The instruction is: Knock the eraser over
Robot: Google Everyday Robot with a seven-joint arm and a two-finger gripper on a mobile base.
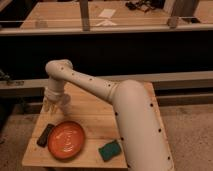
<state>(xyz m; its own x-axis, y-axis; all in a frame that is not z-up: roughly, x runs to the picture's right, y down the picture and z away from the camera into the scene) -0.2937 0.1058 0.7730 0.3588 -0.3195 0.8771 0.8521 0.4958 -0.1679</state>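
Our tool [55,103] hangs over the far left part of the wooden bench [95,112], and we cannot tell how it is set. Nearer the front, just beside the left rim of the orange plate [66,140], the eraser [45,134] lies flat by the bench's left edge. A green sponge [109,149] sits right of the plate, beside our white arm [127,115].

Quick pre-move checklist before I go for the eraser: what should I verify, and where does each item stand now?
1. Eraser in view, left of the orange plate: ok.
2. Eraser already knocked over: cannot tell; it looks to be lying flat.
3. Gripper near target: ok, hanging above and behind the eraser, apart from it.
4. Path down to eraser free of the plate: ok.
5. Green sponge out of the way, right of the plate: ok.
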